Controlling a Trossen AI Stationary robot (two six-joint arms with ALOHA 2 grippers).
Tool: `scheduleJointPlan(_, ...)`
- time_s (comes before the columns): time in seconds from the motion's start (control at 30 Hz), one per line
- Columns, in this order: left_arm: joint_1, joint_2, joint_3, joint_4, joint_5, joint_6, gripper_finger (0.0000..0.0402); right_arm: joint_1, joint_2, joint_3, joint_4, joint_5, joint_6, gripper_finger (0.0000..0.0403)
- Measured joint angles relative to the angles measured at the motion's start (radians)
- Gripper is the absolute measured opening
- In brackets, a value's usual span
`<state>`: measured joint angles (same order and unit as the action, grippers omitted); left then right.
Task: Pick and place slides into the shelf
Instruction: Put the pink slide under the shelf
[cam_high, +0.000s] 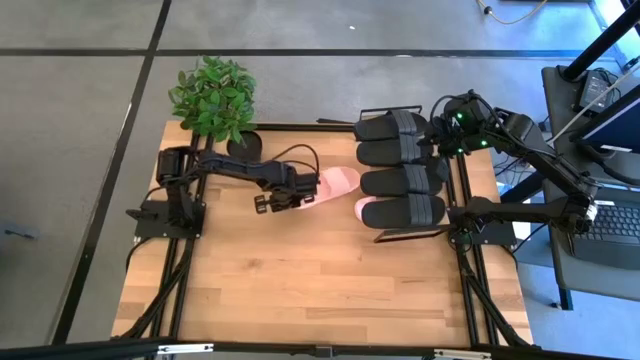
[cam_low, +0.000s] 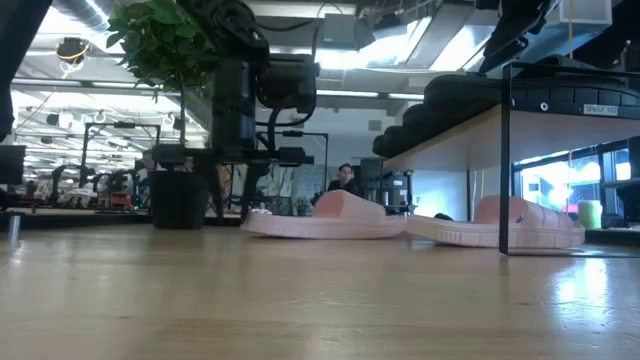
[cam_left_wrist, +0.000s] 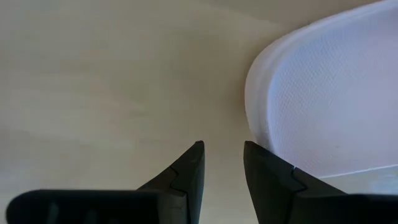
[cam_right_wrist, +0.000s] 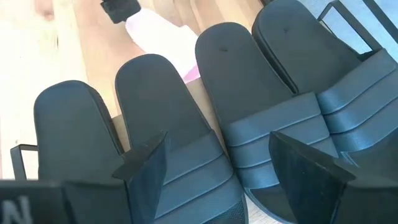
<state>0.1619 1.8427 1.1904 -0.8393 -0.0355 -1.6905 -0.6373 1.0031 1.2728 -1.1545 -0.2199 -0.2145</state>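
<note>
Overhead hides your left hand (cam_high: 268, 204) fingertips; its wrist view shows them released, pink slide (cam_left_wrist: 323, 118) just beside, cut off.

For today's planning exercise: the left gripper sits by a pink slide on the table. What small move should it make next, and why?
Probably shift the left gripper sideways until its fingers straddle the edge of the pink slide, then close. In the left wrist view the jaws are slightly parted over bare table, with the slide's rim beside one finger, not between them. Four black slides already sit on the shelf.

Bright, even overhead light; ceiling strips (cam_low: 420, 45) glaring in low view, table (cam_low: 300, 300) foreground soft, left wrist close-up washed out.
</note>
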Motion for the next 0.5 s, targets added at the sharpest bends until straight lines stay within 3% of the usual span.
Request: scheduleJointPlan(0.5,0.115,0.0,0.0,0.315,-0.061,0.196,0.0103,0.0,0.0,0.0,0.0,0.0,0.03,0.0275)
